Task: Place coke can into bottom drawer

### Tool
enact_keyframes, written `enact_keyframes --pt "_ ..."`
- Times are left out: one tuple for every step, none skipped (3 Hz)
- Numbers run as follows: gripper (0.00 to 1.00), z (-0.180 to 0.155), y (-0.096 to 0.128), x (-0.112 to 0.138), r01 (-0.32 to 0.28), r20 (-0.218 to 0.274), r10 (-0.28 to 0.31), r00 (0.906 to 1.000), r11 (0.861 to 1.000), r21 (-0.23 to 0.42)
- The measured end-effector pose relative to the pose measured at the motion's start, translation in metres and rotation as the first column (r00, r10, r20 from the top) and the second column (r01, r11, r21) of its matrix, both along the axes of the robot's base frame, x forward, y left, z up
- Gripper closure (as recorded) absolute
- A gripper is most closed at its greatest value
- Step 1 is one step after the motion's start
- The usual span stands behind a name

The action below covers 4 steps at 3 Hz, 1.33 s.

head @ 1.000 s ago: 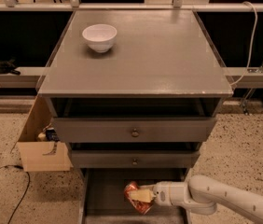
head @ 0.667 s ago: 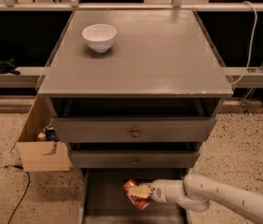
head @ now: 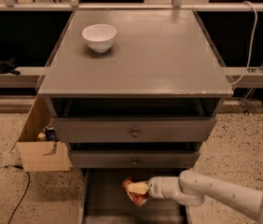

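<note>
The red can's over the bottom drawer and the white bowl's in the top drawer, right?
No. The camera view shows the round white bowl on the grey cabinet top; the gripper holds the red soda can over the grey bottom drawer.

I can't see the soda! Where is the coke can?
The coke can is at the bottom middle of the camera view, held by the gripper over the open bottom drawer, just below the middle drawer.

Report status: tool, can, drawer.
Tool shut on coke can, over open bottom drawer. Can not yet released. White bowl on cabinet top, out of path.
</note>
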<state>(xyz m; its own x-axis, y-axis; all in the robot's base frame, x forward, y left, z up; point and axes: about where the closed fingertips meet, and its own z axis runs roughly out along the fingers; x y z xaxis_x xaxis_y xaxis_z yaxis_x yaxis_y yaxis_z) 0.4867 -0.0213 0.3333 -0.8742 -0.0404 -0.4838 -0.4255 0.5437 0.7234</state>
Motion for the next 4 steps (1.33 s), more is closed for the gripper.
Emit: enact_keyframes --pt "1.00 -0.038 0.002 0.028 0.026 -0.042 -0.027 0.9988 0.999 -0.024" --pt "1.00 -0.083 -0.003 0.038 0.066 -0.088 -0.070 0.9937 0.997 -0.040" --pt "1.00 -0.083 -0.003 0.038 0.066 -0.088 -0.070 0.9937 0.997 -0.041" --pt "1.00 -0.107 0.027 0.046 0.027 -0.108 -0.038 0.9934 0.994 -0.104"
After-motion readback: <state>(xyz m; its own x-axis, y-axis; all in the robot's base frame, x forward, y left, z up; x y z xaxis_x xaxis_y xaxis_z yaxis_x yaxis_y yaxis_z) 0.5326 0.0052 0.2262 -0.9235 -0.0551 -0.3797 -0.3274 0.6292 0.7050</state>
